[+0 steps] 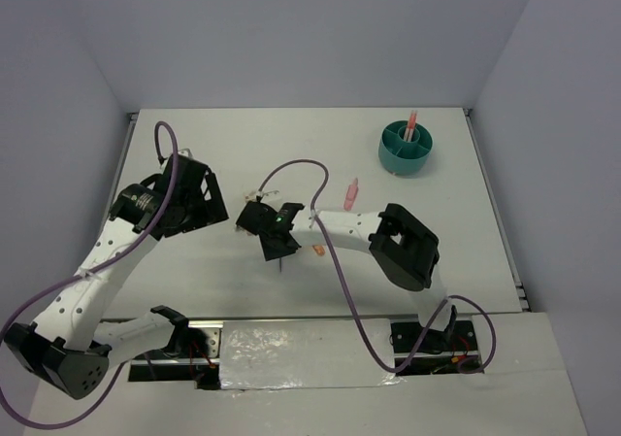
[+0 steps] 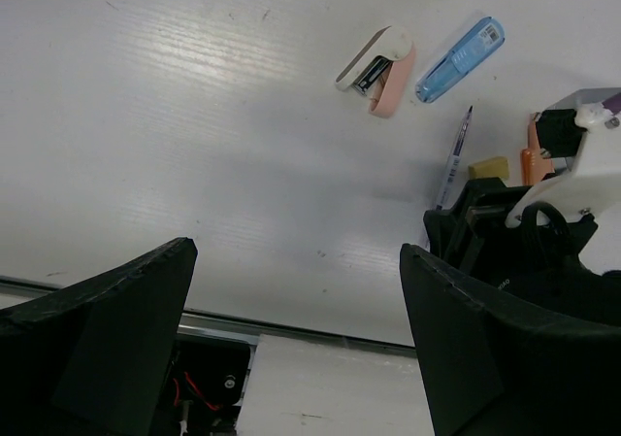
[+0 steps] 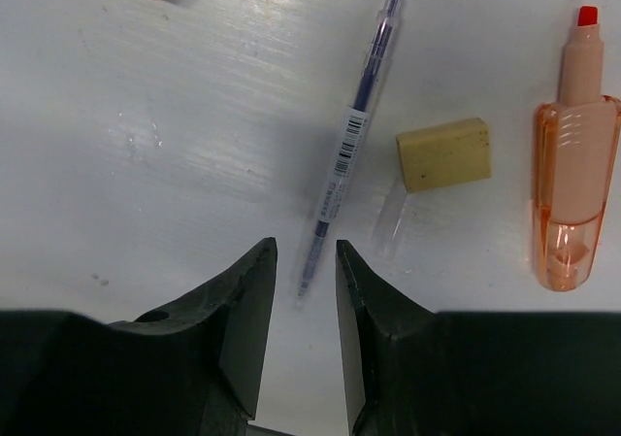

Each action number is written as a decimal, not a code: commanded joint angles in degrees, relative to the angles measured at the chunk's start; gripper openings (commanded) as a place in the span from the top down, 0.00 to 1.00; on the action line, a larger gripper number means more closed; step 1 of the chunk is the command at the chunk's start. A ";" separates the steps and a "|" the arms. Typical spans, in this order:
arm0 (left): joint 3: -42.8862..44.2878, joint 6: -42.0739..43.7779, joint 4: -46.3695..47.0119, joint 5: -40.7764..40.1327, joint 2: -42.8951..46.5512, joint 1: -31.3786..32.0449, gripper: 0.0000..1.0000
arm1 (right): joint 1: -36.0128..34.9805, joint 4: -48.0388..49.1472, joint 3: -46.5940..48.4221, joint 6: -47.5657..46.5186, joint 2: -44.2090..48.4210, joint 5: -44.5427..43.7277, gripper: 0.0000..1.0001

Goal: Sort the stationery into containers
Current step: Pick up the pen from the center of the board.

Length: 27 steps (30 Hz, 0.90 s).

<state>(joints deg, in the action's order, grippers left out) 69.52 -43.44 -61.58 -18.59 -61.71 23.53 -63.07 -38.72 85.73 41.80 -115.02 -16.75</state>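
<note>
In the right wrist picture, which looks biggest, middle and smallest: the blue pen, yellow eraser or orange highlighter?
1. orange highlighter, the bulkiest
2. blue pen, slightly longer but much thinner
3. yellow eraser, clearly smallest

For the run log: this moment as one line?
right gripper: open over pen | left gripper: open, empty | organiser cup: one pink marker inside
</note>
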 commanded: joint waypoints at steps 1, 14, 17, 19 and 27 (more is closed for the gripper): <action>1.59 2.13 -1.00 -0.22 0.89 -0.41 0.01 | 0.92 -0.65 3.90 1.09 -2.48 -1.96 0.61; 3.61 4.07 -1.44 -1.19 1.24 -1.91 0.01 | 4.01 1.45 4.36 -0.67 -6.35 -0.65 0.64; 4.31 4.07 -1.79 -1.80 1.42 -2.52 0.01 | 4.01 2.33 3.30 -0.58 -7.49 0.93 0.68; 5.10 3.89 -2.31 -2.15 1.51 -2.87 0.01 | 4.00 2.94 2.77 -0.06 -8.02 1.72 0.71; 5.28 4.33 -1.44 -1.90 1.77 -3.40 0.01 | 4.44 7.32 1.11 0.21 -3.22 6.27 1.00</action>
<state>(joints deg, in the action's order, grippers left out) 73.19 -40.47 -63.42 -20.36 -60.86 20.51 -58.94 -36.07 88.55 40.97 -120.60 -15.22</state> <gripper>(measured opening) 0.994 0.037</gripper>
